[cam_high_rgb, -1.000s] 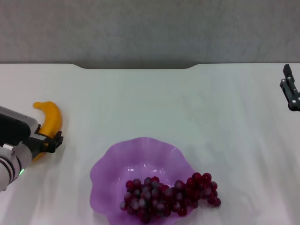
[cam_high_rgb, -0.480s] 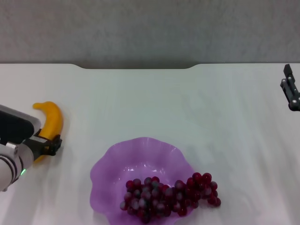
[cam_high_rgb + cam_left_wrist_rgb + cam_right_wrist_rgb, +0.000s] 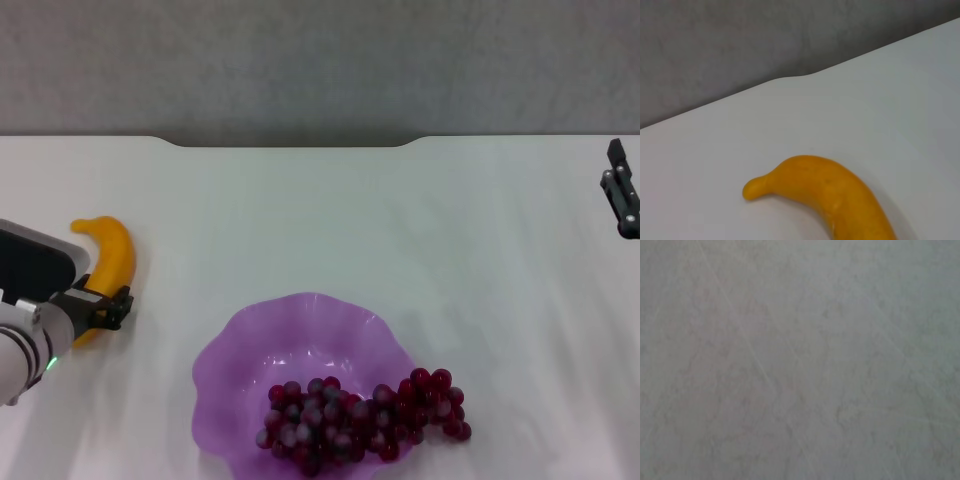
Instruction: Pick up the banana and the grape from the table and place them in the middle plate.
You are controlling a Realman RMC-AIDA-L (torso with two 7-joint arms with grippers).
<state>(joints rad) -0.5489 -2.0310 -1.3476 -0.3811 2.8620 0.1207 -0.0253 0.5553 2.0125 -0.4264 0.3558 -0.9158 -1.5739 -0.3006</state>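
Banana (image 3: 110,262) lies on white table (image 3: 330,210), left gripper (image 3: 103,308) over it, jaws perhaps clamped; grey wall (image 3: 320,60) behind.

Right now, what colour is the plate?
Translucent purple, with a wavy rim; the plate shows only in the head view.

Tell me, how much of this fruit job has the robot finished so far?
About half, it seems. The grape bunch already lies in the middle plate, though its right end hangs over the rim. In hand: the left gripper is at the near end of the banana, which lies on the table. Left: lifting it into the plate. The right gripper sits idle at the far right.
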